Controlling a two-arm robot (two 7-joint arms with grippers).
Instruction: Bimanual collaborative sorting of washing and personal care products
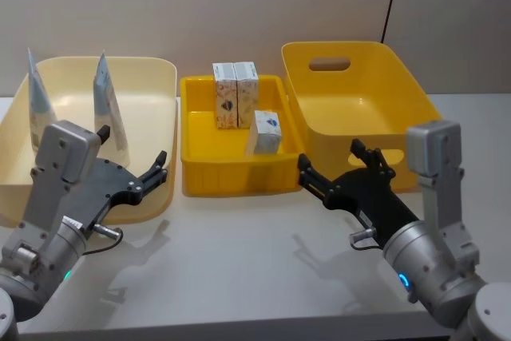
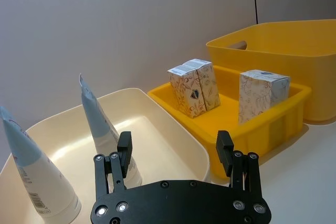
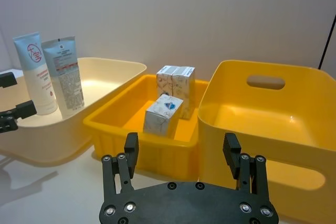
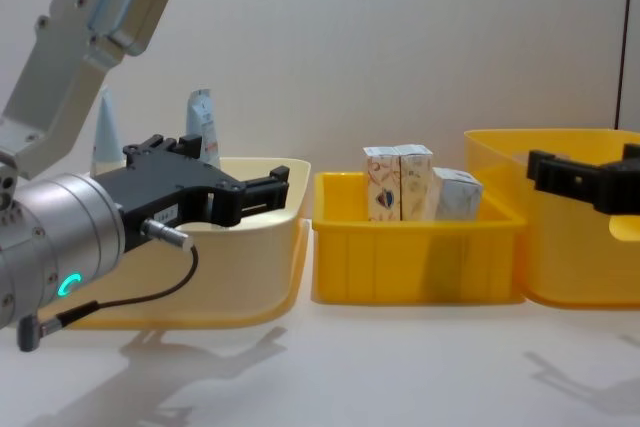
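Two tubes [image 3: 35,77] [image 3: 64,77]; one bears a red ringed logo, print illegible.

Large at the left: left gripper [image 4: 225,175], jaws spread wide, hanging in front of the cream bin [image 4: 255,247]. Behind it, two squeeze tubes [image 4: 203,125] upright in that bin, crimped ends up. Mid-desk [image 4: 350,367] sits a shallow yellow tray [image 4: 415,262] holding two patterned cartons [image 4: 398,182] touching side by side, with a grey-blue carton [image 4: 458,195] just beside them. At the right edge, right gripper [image 4: 585,182], black, level with the rim of the deep yellow bin [image 4: 570,267].
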